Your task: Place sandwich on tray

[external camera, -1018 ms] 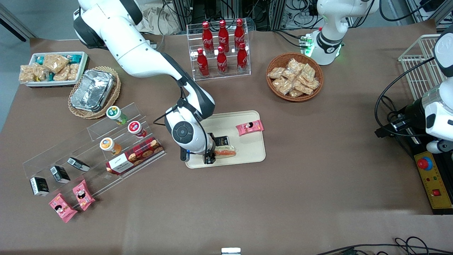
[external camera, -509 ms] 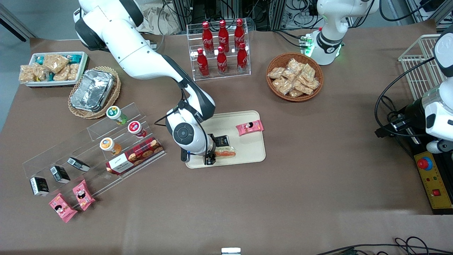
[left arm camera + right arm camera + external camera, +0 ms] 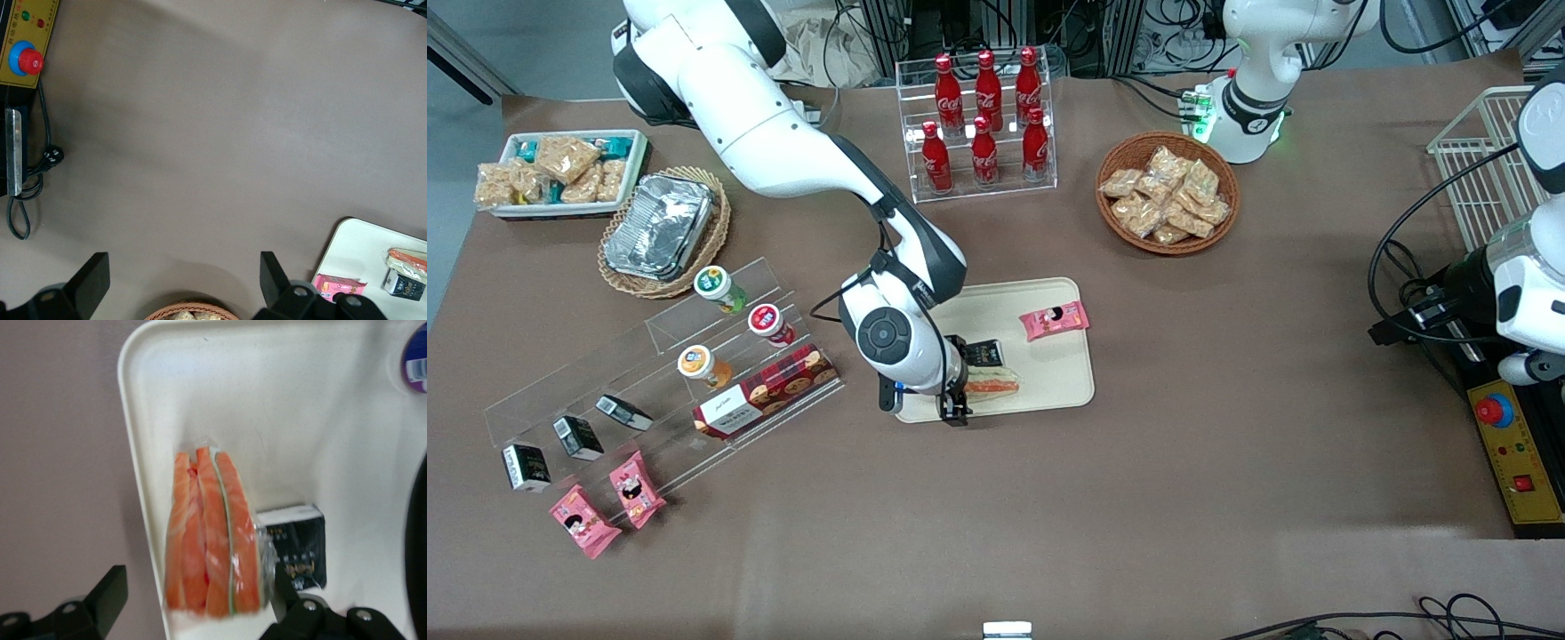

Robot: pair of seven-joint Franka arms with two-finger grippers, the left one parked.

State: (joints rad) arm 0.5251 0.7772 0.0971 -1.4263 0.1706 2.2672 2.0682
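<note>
Sandwich (image 3: 991,382): wrapped wedge, orange-red filling with a thin green line, lying on the tray (image 3: 1049,378) close to the tray edge nearest the front camera. In the right wrist view the sandwich (image 3: 212,533) lies between the two fingers, one finger (image 3: 107,597) out over the brown bench (image 3: 60,487) and the other just beside the wrap, near the black packet.

Claw (image 3: 957,402): spread open, gripping nothing, poised at the tray's near edge toward the working arm's end. The sandwich is just beside it, on the tray side. The wrist view shows a gap between the wrap and the outer finger; contact at the other finger cannot be told.

Tray: cream, rectangular, rounded corners, resting on the bench (image 3: 1138,498).

Black packet (image 3: 984,354): on the tray, touching or just beside the sandwich, farther from the front camera than it.

Pink snack packet (image 3: 1055,320): on the tray, farther from the front camera than the sandwich, well apart from it, toward the parked arm's end.
</note>
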